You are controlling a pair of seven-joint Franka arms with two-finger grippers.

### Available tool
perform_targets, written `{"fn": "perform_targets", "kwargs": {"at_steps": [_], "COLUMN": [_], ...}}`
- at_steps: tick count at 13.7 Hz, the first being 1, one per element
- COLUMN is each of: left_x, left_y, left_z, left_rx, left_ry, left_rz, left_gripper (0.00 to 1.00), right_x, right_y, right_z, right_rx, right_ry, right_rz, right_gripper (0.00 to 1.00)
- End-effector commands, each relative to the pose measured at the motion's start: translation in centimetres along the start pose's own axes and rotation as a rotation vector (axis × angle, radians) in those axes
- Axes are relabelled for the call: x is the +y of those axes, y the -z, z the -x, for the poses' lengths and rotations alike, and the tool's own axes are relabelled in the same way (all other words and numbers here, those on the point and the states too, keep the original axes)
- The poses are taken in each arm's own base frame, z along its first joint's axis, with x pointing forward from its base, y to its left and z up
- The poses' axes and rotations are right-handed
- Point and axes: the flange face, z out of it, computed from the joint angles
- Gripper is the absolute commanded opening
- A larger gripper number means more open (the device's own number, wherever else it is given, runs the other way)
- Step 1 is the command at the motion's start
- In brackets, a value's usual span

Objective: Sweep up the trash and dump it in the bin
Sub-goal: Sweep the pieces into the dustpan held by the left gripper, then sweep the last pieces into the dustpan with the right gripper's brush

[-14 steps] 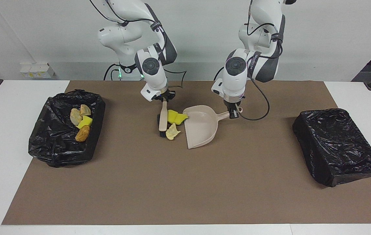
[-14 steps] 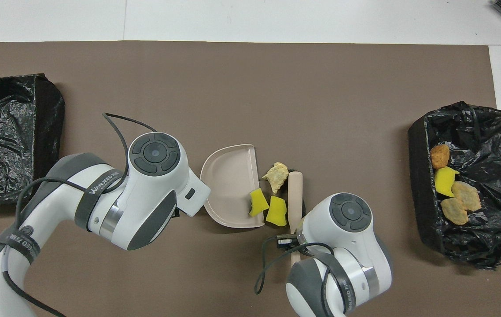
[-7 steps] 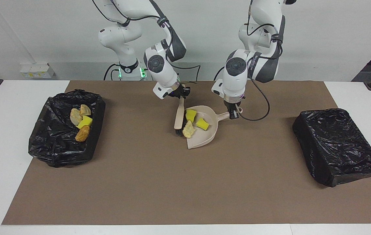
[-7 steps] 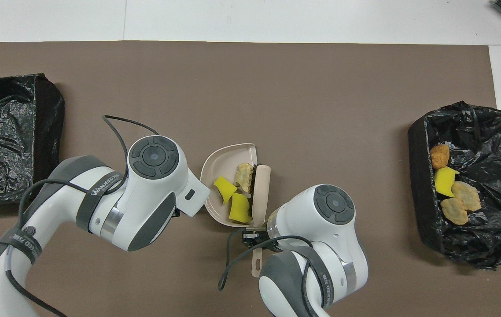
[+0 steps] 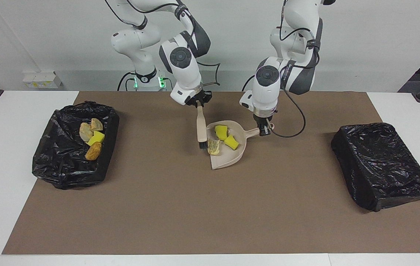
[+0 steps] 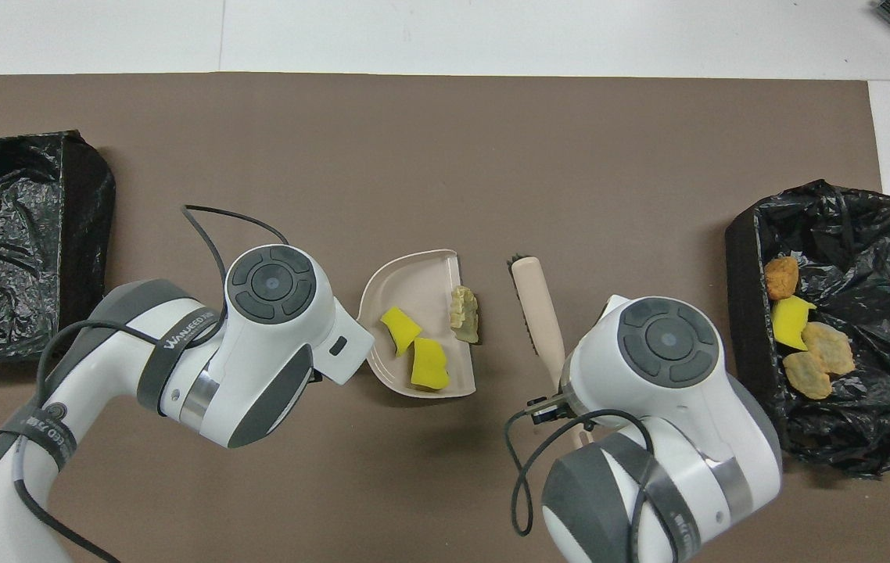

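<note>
A beige dustpan [image 5: 229, 156] [image 6: 407, 280] lies mid-table, with my left gripper [image 5: 265, 129] shut on its handle. Three pieces of trash lie in the pan: two yellow sponge chunks [image 5: 220, 132] [image 5: 231, 142] and a pale beige lump [image 5: 213, 147] [image 6: 464, 306] at its open lip. My right gripper [image 5: 199, 103] is shut on the handle of the beige brush [image 5: 201, 127] [image 6: 537, 311]. The brush hangs bristles down beside the pan's lip, toward the right arm's end. In the overhead view both wrists hide their grippers. The black-lined bin [image 5: 60, 168] [image 6: 871, 438] at the right arm's end holds several trash pieces [image 5: 93, 150].
A second black plastic-covered box [image 5: 381, 164] [image 6: 11, 242] sits at the left arm's end. A brown mat [image 5: 210, 214] covers the table between them. The left arm's cable [image 5: 291, 131] loops just past the dustpan handle.
The brush swept the three loose pieces into the dustpan, then my right gripper drew it up and away toward the right arm's end. The left gripper and dustpan stayed nearly still.
</note>
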Motion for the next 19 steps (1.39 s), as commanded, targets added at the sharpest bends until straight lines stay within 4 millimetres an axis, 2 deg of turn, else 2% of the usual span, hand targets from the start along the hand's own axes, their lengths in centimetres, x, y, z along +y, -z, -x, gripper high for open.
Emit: {"fn": "perform_targets", "kwargs": {"at_steps": [1,2,3,4,6,8,9,12,14,17,18,19], "left_x": [0.5,0.4,0.4,0.4,0.3,0.1,-0.7,-0.8,-0.7,-0.7,-0.8,-0.7], "left_y": [-0.3,-0.2,-0.2,-0.2,-0.3,-0.2,-0.5,-0.5,-0.5,-0.6,-0.8,-1.1], "left_z": [0.5,0.6,0.6,0.7,0.8,0.8,1.8,2.0,1.9,1.9,2.0,2.1], "left_rx": [0.002,0.003,0.003,0.003,0.003,0.008,0.012,0.013,0.013,0.013,0.019,0.029], "left_ry": [-0.022,-0.022,-0.024,-0.024,-0.042,-0.044,-0.029,-0.052,-0.055,-0.067,-0.082,-0.098], "left_rz": [-0.032,-0.033,-0.033,-0.033,-0.032,-0.039,-0.040,-0.039,-0.039,-0.039,-0.043,-0.048], "left_gripper": [0.00,0.00,0.00,0.00,0.00,0.00,0.00,0.00,0.00,0.00,0.00,0.00], "right_x": [5.1,7.2,8.4,8.7,7.5,4.0,2.3,-2.7,-5.7,-8.2,-10.0,-10.7], "right_y": [-0.2,-0.2,-0.5,-1.3,-4.4,-6.4,-7.2,-10.1,-10.1,-9.6,-9.5,-9.3], "right_z": [-2.1,-2.3,-2.2,-2.4,-4.0,-4.7,-5.0,-5.3,-4.9,-4.1,-3.5,-3.1], "right_rx": [-0.012,-0.020,-0.025,-0.036,-0.051,-0.057,-0.059,-0.039,-0.031,-0.062,-0.080,-0.095], "right_ry": [0.141,0.168,0.174,0.173,0.176,0.112,0.089,-0.019,-0.072,-0.143,-0.154,-0.183], "right_rz": [0.099,0.139,0.148,0.151,0.132,0.070,0.039,-0.038,-0.136,-0.230,-0.281,-0.325], "right_gripper": [0.00,0.00,0.00,0.00,0.00,0.00,0.00,0.00,0.00,0.00,0.00,0.00]}}
